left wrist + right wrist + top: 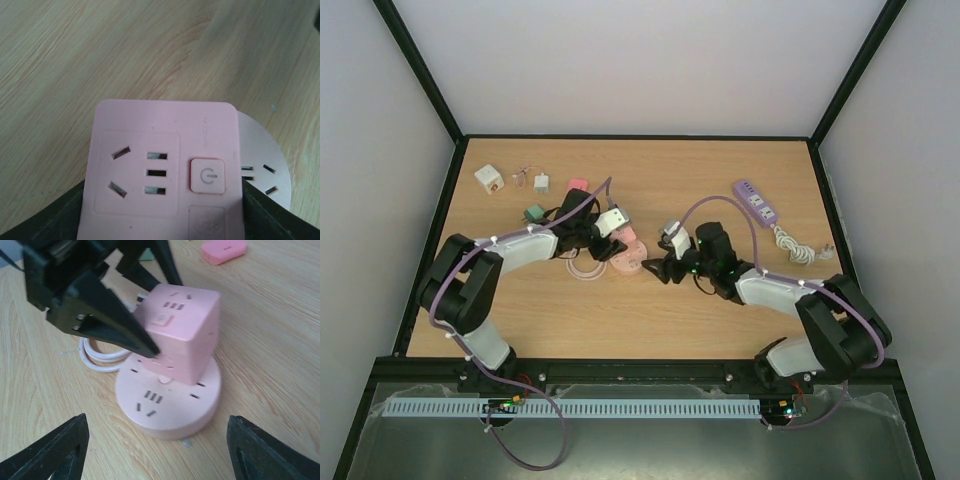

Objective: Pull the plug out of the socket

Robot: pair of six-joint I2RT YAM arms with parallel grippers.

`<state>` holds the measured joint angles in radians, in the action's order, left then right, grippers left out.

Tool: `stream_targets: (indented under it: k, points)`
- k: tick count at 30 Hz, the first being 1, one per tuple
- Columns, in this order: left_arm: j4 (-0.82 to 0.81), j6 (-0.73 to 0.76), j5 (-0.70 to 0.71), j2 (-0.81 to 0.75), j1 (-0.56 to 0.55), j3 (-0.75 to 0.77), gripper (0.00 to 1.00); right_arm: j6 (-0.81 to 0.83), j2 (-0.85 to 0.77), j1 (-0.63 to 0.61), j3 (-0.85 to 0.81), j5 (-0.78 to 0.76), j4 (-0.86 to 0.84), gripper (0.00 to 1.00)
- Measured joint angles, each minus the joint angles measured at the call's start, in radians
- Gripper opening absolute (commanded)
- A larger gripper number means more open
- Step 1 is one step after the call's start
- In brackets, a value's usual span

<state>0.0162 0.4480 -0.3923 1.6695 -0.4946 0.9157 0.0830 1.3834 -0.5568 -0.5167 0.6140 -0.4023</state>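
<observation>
Wood table (650, 320), socket (167, 402) mid-table, disc flat, pink block (187, 335) (likely the plug) seated on top. The left gripper (162, 210) is clamped on the block's sides. The right gripper (160, 452) is spread wide around the disc, not touching. Best: pin the disc first, then pull the block straight up, no tilt.

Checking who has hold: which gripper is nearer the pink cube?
Left. The left gripper has its fingers pressed on the cube's sides; the right gripper hangs open short of the disc below, touching nothing.
</observation>
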Motion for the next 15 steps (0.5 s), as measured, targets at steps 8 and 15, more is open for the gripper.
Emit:
stream_targets:
  k: [8, 15]
  points:
    - [-0.029, -0.12, 0.031, 0.039, -0.006, 0.034, 0.39, 0.026, 0.123, -0.136, 0.01, -0.151, -0.151, 0.66]
    - [-0.037, -0.151, 0.056, 0.039, -0.02, 0.034, 0.38, 0.048, 0.23, -0.166, 0.021, -0.265, -0.261, 0.58]
